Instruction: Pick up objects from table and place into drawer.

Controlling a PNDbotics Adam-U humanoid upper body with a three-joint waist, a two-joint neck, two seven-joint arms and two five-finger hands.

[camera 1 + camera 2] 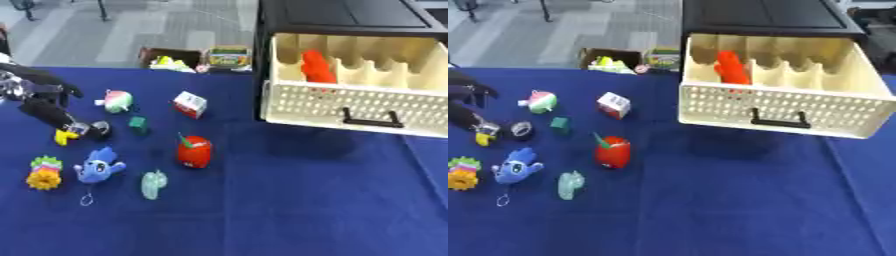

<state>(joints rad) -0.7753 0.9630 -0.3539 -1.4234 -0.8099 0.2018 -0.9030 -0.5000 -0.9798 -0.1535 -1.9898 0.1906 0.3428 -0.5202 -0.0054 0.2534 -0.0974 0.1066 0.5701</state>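
Left hand [39, 102] reaches down, fingers open above the small yellow piece [65, 136]; open drawer [350, 107] sits far right.

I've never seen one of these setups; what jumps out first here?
The pulled-out cream drawer at upper right, with an orange-red thing already inside. Then the bright toys on the blue table: a red one mid-table, a blue one at left. The robot's black left hand reaches down at the left edge.
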